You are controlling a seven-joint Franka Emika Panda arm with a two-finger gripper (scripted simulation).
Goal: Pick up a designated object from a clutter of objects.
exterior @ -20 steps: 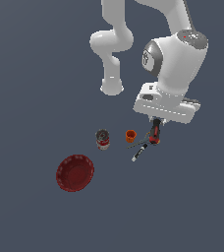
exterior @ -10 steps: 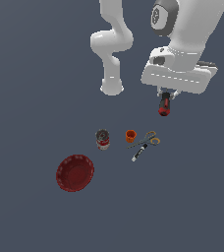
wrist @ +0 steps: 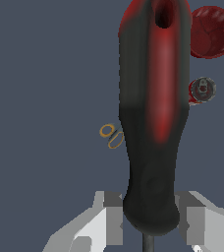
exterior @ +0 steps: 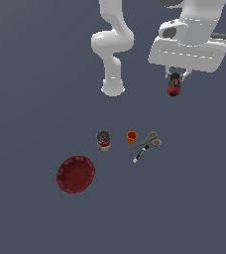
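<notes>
My gripper is shut on the red-and-black screwdriver and holds it high above the floor, handle sticking out roughly level. In the wrist view the screwdriver's handle fills the middle, clamped between my two fingers. Far below lie the dark red scalloped bowl, the red-labelled can, the tiny orange cup, the scissors with orange loops and the black-and-white marker. The bowl, the can and the scissors' loops also show in the wrist view.
The arm's white base stands on the floor behind the clutter, at the exterior view's upper middle. The floor is a plain dark grey surface all around.
My gripper has risen steadily with the screwdriver in it, from just above the scissors and marker to high above the floor. The other objects have not moved.
</notes>
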